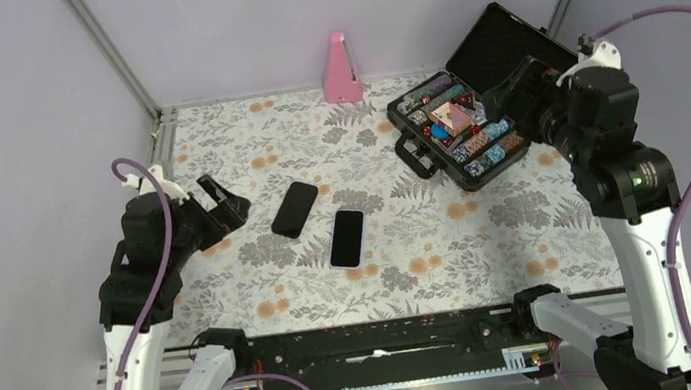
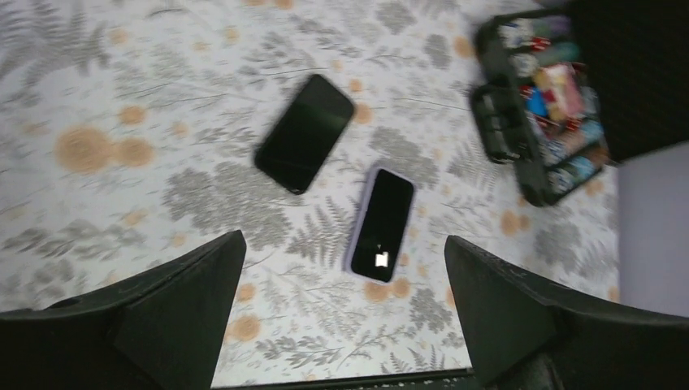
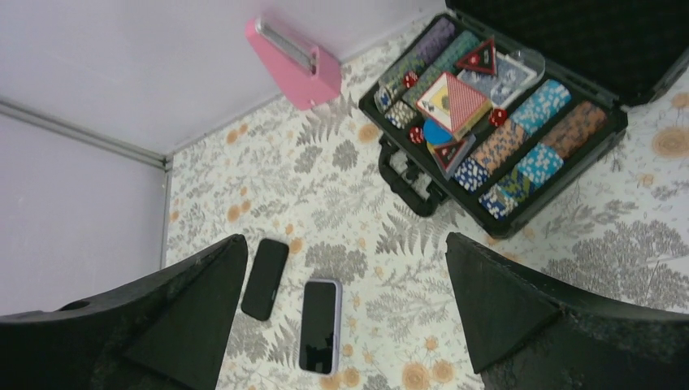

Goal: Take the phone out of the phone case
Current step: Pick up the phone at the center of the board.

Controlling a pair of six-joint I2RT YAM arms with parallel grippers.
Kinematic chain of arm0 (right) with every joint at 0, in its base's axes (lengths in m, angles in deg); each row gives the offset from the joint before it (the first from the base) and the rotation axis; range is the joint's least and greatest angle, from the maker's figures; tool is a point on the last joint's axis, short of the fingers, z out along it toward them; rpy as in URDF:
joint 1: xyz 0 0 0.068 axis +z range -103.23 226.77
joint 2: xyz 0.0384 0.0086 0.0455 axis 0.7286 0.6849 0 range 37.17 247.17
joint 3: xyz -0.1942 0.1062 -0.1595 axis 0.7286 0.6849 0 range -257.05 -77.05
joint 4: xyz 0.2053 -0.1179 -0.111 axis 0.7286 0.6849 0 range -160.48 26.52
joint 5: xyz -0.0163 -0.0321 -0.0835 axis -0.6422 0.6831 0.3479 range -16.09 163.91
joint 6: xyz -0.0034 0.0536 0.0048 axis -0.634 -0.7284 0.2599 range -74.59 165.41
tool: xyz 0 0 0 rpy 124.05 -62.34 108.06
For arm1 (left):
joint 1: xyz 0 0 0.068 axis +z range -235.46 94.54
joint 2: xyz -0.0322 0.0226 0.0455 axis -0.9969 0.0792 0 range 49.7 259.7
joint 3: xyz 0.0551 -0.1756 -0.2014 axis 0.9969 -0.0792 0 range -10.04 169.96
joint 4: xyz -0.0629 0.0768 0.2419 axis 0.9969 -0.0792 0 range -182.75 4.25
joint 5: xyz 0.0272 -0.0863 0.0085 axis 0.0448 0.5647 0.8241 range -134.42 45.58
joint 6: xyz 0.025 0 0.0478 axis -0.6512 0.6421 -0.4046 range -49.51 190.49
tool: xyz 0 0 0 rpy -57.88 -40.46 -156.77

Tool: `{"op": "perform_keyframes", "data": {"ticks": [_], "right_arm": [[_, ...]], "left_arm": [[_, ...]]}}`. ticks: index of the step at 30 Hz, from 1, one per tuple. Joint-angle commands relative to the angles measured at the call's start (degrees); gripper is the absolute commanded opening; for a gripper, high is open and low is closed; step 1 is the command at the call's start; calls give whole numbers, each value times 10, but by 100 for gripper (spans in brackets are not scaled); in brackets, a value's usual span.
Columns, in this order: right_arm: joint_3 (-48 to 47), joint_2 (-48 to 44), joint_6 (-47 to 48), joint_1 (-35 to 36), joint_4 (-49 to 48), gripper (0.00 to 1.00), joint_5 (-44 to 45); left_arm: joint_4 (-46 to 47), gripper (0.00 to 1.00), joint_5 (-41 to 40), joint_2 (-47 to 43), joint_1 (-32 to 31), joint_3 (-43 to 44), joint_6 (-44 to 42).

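Observation:
A phone with a dark screen in a lilac case (image 1: 348, 238) lies flat on the floral table near the middle. It also shows in the left wrist view (image 2: 382, 223) and the right wrist view (image 3: 319, 325). A plain black slab (image 1: 295, 209) lies just left of it, apart from it; I cannot tell whether it is a phone or a case. My left gripper (image 1: 227, 203) is open and empty, above the table left of both. My right gripper (image 1: 508, 93) is open and empty, high over the open chip case at the back right.
An open black case of poker chips and cards (image 1: 459, 130) stands at the back right, its lid up. A pink wedge-shaped object (image 1: 339, 70) stands at the back wall. Metal frame posts rise at both back corners. The table's black front rail (image 1: 370, 338) runs between the arm bases.

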Motion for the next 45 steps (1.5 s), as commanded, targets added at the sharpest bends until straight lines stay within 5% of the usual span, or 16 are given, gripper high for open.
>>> {"op": "perform_keyframes", "data": {"ticks": [1,4,8,13,21,30,37,45], "right_arm": [[-58,17,22,-2,46,100,28],[12,-35,87,-3,-34,100,-67],[101,-92,78,-3,-115,100,-70],[144,-109,80,-3,-87,100,-130],[228,-110,38,-3,-38,100,-160],[275,-100,-3,-3,-12,100,-114],[295,-107,-7,-3,9,100,-111],[319,-116,-3,-3,23,100,-108]], "left_arm": [[131,99,153,-38,-1,-60,-10],[159,99,210,-26,-1,-83,0],[151,99,261,25,-2,-81,-10],[209,99,289,46,-23,-134,5],[215,99,137,127,-194,-160,15],[195,99,-77,382,-366,-16,29],[166,99,-132,529,-390,78,67],[155,99,-169,582,-390,88,116]]}}
